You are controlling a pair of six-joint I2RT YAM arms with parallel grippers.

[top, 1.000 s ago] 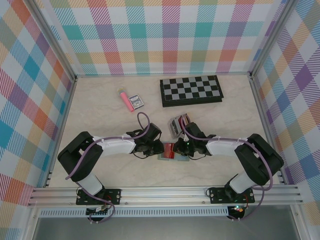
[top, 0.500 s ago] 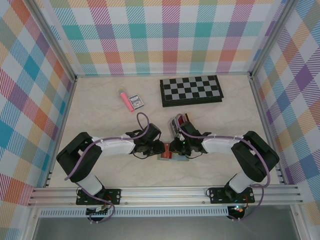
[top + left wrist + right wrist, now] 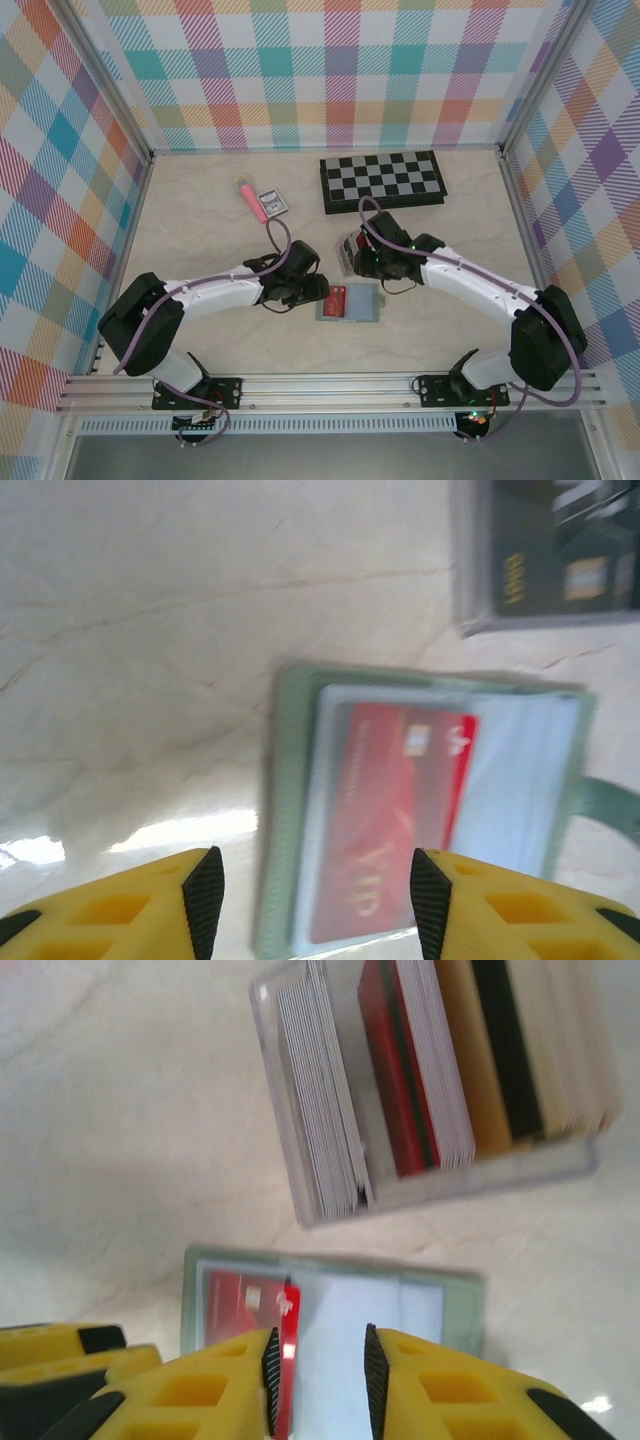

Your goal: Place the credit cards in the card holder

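- Plaid walls are enclosing a pale, marble-veined table (image 3: pixel 200 260), with a chessboard (image 3: pixel 382 181) lying at the back, well apart from the work.
- Near the front centre the card holder (image 3: pixel 362 303) is lying open and flat between the two arms. A red card (image 3: pixel 336 299) is showing face up on its left half, seemingly tucked into a pocket, though blur is making that uncertain.
- Other credit cards (image 3: pixel 400 1090) are standing on edge in a clear rack (image 3: pixel 480 1175) just behind the holder, with red, tan and black edges showing.
- At the holder's left edge the left gripper (image 3: pixel 318 905) is hovering low, its fingers spread wide and carrying nothing.
- Over the holder's far side, near the rack, the right gripper (image 3: pixel 318 1375) is hanging with its fingers only narrowly apart and nothing between them.
- These cards are probably light, stiff and slick. Packed as they are, pinching one across its faces at the exposed top edge is looking the safest hold.
- Being soft and light, the holder is likely to slide when a card is pushed in, so bracing it is seeming wise.
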